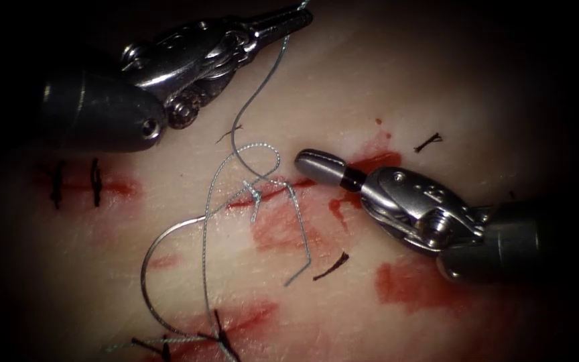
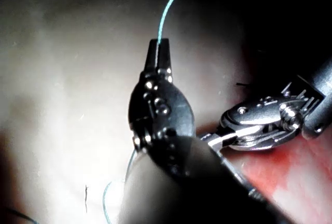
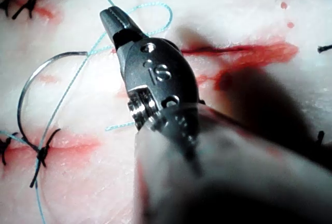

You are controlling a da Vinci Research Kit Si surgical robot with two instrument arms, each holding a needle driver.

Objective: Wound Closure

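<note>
Currently the left tool (image 1: 297, 15) has its jaws closed on the thread (image 1: 263, 87), gripped at the very tip; the left wrist view confirms this, with the thread (image 2: 168, 11) leaving the closed tips of the left tool (image 2: 158, 47) in a slack arc. Right tool (image 1: 316, 161): jaws closed, holding nothing, tip resting just above the cut (image 1: 283, 191) near its right part, beside red fluid (image 1: 376, 164). From the left tool the thread runs down, forms a loose loop over the cut and meets a knot (image 1: 254, 194) on it. The needle (image 1: 162, 261) lies free on the tissue (image 1: 437, 80), held by neither tool, left of and below the cut; its curve bulges toward the endoscope view's left, long axis roughly vertical, upper end near the thread crossing, lower end by a dark stitch (image 1: 219, 332). Right wrist view adds the closed right tool (image 3: 115, 19) against the thread loop (image 3: 155, 14) and the needle (image 3: 31, 86) whole. Left wrist view also shows the right tool's wrist (image 2: 264, 125) alongside. Cut thread ends (image 1: 333, 267) lie scattered on the tissue.
</note>
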